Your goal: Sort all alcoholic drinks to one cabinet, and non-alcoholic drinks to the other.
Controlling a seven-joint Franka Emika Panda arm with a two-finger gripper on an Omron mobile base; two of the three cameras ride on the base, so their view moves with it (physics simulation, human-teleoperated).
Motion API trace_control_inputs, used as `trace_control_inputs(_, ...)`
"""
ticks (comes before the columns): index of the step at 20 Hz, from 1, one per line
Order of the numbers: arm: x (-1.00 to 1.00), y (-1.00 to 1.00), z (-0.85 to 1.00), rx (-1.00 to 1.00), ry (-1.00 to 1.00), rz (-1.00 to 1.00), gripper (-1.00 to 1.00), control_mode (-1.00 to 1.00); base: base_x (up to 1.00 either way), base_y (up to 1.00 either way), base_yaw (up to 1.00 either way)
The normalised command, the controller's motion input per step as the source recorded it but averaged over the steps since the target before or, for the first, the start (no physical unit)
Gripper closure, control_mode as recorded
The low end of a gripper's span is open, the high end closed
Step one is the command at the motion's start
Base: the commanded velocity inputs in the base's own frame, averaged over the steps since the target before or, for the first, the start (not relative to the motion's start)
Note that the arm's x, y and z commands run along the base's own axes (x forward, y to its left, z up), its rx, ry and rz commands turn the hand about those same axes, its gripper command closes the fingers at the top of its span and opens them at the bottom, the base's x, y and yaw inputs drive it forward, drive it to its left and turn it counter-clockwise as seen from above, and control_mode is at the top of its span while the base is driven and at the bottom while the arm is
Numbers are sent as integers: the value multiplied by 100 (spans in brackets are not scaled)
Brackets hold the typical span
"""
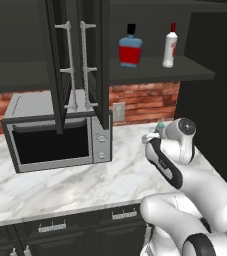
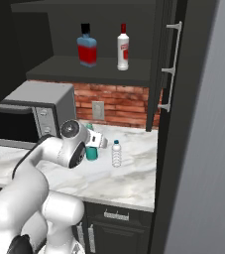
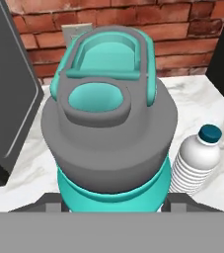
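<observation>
- On the open shelf of the matte black wall cabinet [image 2: 94, 69] stand the two alcoholic drinks: the squat blue bottle [image 2: 87, 47] with red label and black cap, and just beside it the slim white bottle [image 2: 123, 48] with red cap.
- Both bottles are upright and apart from each other.
- Down on the marble table [image 2: 129, 176], the teal bottle [image 3: 111, 133] with its grey cap stands upright near the brick wall [image 2: 124, 104].
- The gripper [image 2: 95, 144] sits around this teal bottle; the jaws stand one on each side of its body, low at the edge of the hand view, so they seem closed on it, though contact itself is hard to see.
- The clear ribbed water bottle [image 2: 116, 154] stands just beside the teal one, not touching it.
- A silver microwave [image 1: 55, 132] rests on the table under the second cabinet [image 1: 75, 55], whose doors hang open with silver bar handles.
</observation>
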Motion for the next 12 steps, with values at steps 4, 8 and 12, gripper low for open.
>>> trace_control_inputs(4, -40, 6, 34, -3, -1, 5, 100, -100, 0, 0, 0)
trace_control_inputs(8, -44, 2, 35, -2, -1, 2, 100, -100, 0, 0, 0)
trace_control_inputs(12, -36, 0, 41, -1, -2, 1, 100, -100, 0, 0, 0)
